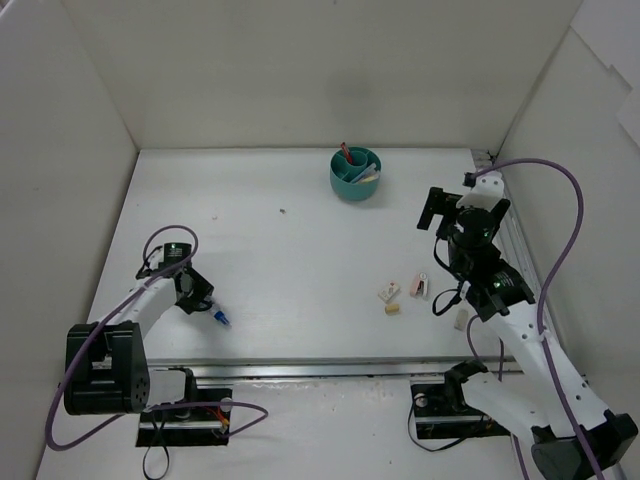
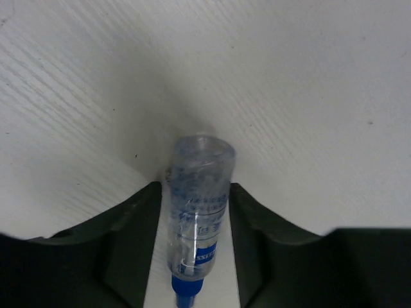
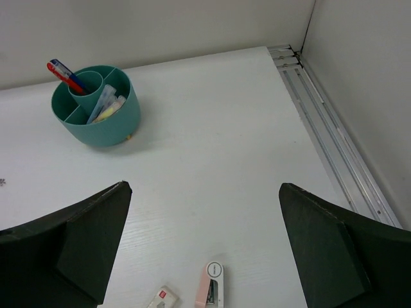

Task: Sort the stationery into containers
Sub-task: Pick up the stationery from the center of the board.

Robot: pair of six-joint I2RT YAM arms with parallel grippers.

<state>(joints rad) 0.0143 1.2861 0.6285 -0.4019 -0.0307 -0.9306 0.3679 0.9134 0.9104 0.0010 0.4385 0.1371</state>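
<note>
Our left tool (image 2: pixel 196 187) hugs a clear blue-capped bottle (image 2: pixel 198 212); we can't tell if it grips. Right tool (image 3: pixel 204 187) gapes, empty.

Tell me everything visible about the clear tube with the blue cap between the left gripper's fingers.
The clear tube is a small see-through plastic cylinder with blue print, a blue label band and a blue cap at the end nearer the wrist camera; its rounded end points away. It appears to lie on the white table. The dark fingers of the left gripper flank it closely on both sides; whether they press it cannot be told. Nothing else touches it.
</note>
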